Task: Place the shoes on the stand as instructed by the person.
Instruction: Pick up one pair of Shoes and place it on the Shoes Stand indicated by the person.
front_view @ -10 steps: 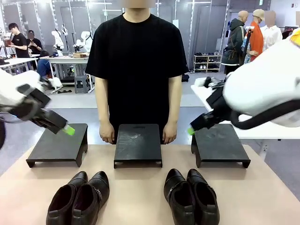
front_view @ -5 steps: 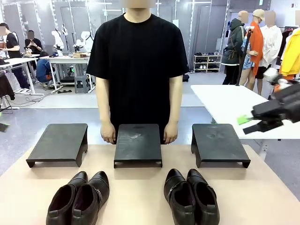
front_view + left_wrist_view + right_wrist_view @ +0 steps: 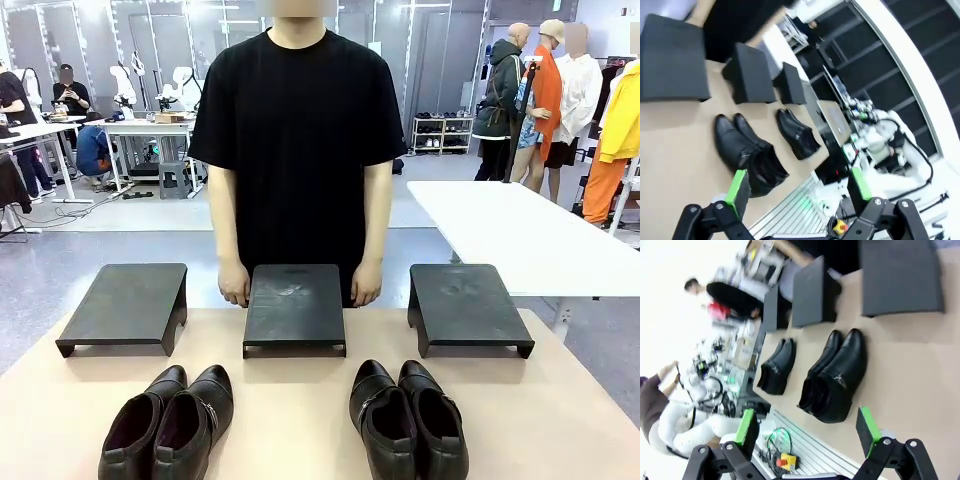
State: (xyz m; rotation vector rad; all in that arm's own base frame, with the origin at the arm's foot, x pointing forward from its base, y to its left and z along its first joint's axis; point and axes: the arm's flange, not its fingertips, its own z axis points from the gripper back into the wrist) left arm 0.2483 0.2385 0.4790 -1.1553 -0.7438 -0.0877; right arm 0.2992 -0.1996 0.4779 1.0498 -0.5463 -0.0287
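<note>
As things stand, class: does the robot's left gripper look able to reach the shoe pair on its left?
Probably yes: the left gripper, jaws open, hangs over the table with the left pair of shoes lying uncovered ahead; nothing stands between them.

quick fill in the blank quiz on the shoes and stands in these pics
1. ___ black stands line up before the person.
2. Both pairs of shoes rest on the ___.
3. The person's hands flank the ___ stand.
4. The left gripper and right gripper both have ___ jaws.
Missing: three; table; middle; open.
</note>
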